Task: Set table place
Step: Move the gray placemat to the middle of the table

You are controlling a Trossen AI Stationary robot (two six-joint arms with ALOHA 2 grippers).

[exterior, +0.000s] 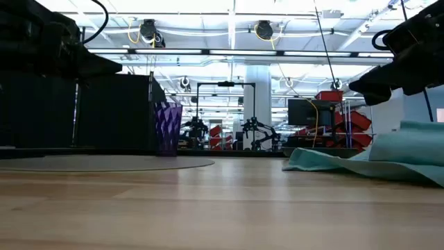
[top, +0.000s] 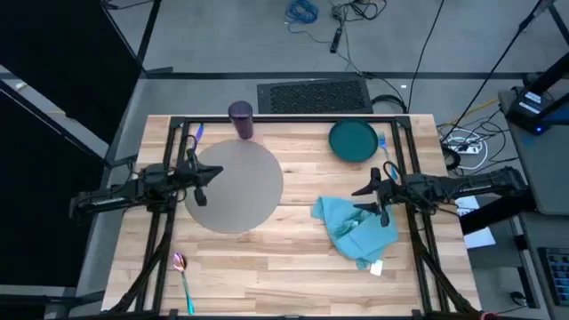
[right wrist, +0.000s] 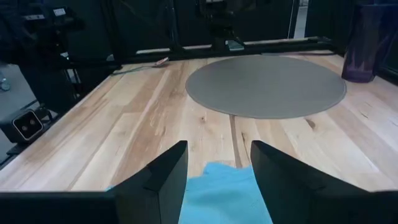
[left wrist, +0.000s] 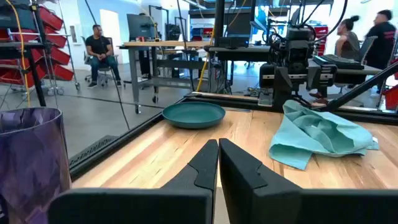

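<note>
High view first, taking the round grey mat (top: 234, 188) as the landmark and working from the near table edge toward the far one. Nearest, well apart from the mat and by the table's (top: 267, 267) near-left corner, lies the spoon (top: 183, 276), its pink bowl toward the mat and its green handle pointing to the edge. To the mat's right and slightly nearer than its centre, the light blue napkin (top: 354, 228) sits crumpled on the bare wood, clear of the mat.

Level with the mat, the left gripper (top: 210, 175) hangs over the mat's left part; the left wrist view shows its fingers (left wrist: 202, 167) nearly together with only a thin slit between them, and nothing is held. The right gripper (top: 372, 199) is on the mat's right side, over the napkin's far-right edge; the right wrist view shows its fingers (right wrist: 166, 169) spread wide, with the napkin (right wrist: 222, 193) below the gap and nothing gripped.

Farther back, the purple cup (top: 241, 120) stands upright just beyond the mat's far rim. The teal plate (top: 353, 140) lies farther right of the mat, near the table's far edge. A blue utensil (top: 193, 137) lies beyond the mat's far-left side; which one it is I cannot tell.
</note>
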